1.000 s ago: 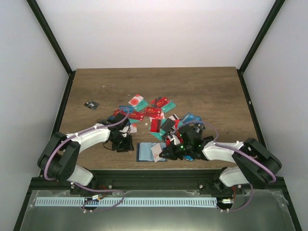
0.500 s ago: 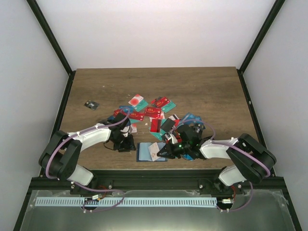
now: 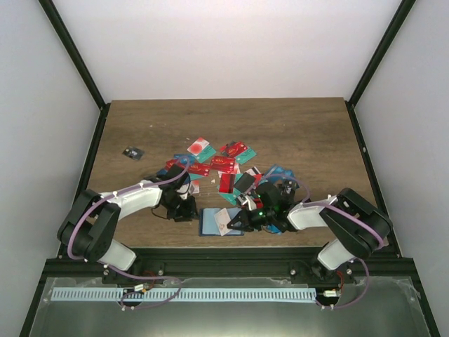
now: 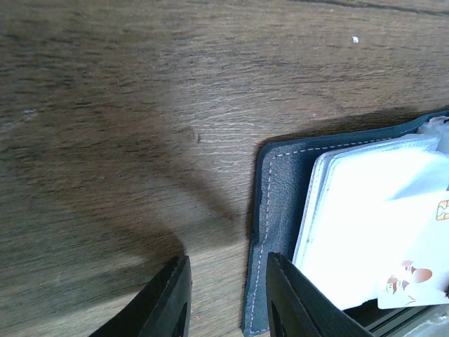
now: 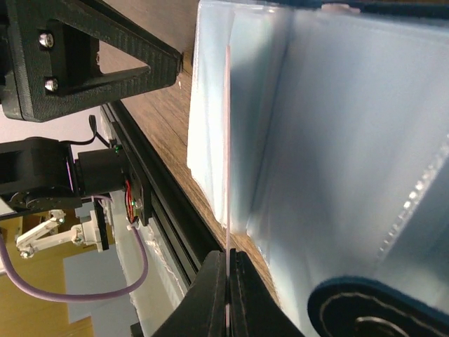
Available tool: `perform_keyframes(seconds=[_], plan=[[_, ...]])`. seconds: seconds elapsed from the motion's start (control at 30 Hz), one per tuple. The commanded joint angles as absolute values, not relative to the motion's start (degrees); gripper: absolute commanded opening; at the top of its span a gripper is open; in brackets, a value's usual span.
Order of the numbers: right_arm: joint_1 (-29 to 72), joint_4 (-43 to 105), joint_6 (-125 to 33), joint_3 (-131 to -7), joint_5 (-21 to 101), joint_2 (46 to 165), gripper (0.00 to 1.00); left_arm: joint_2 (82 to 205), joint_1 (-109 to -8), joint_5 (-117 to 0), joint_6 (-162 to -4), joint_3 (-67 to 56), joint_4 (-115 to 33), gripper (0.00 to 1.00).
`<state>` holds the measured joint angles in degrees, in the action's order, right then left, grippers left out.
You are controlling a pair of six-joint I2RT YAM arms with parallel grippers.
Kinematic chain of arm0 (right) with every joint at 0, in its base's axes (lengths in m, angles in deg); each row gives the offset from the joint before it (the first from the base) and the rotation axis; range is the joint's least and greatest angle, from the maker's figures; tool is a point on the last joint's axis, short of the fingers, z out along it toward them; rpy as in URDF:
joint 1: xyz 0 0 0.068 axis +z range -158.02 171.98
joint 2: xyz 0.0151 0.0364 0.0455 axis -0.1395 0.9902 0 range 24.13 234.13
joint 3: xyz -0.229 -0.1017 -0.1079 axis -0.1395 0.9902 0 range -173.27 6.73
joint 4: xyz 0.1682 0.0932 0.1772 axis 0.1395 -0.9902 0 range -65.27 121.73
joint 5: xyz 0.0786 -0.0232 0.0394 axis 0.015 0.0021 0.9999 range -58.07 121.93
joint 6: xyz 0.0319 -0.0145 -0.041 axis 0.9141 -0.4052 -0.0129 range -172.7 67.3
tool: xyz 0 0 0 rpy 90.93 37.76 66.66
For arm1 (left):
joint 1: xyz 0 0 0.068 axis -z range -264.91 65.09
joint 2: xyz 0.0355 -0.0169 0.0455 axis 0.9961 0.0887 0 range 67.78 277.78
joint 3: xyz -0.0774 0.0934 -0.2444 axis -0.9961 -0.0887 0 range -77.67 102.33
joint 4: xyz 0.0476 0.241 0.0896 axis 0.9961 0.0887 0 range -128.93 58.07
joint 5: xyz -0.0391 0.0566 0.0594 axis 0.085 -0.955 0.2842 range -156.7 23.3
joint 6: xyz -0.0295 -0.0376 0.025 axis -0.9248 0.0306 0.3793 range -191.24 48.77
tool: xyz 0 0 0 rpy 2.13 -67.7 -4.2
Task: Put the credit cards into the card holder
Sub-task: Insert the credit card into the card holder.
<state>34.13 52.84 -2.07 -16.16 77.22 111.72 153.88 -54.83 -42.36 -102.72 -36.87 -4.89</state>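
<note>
At front edge of brown wooden table (image 3: 316,133), centre: dark navy folding card holder (image 3: 209,223) lies open. To its right, right gripper (image 3: 240,220) clamps white red-printed credit card (image 3: 226,223) edge-on, pointing left into clear plastic sleeves (image 5: 337,126). Nearer left gripper (image 3: 184,209) part-open, empty, beside holder's left edge. Loose coloured plastic credit cards (image 3: 221,165) heaped behind.

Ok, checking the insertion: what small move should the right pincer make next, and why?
Probably ease the white card down between the clear sleeves of the card holder: the right pincer holds it edge-on against them, seemingly not tucked in.
</note>
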Motion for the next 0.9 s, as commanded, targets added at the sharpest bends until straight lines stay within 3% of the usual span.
perform_keyframes(seconds=[0.0, 0.87], plan=[[34.6, 55.3, -3.9, -17.8, 75.8, 112.5, 0.01, 155.4, -54.8, -43.0, -103.4, -39.0, -5.4, 0.32], [35.5, 66.4, 3.6, -14.5, 70.7, 116.4, 0.01, 151.1, -53.5, -39.6, -110.8, -47.0, -12.5, 0.29]])
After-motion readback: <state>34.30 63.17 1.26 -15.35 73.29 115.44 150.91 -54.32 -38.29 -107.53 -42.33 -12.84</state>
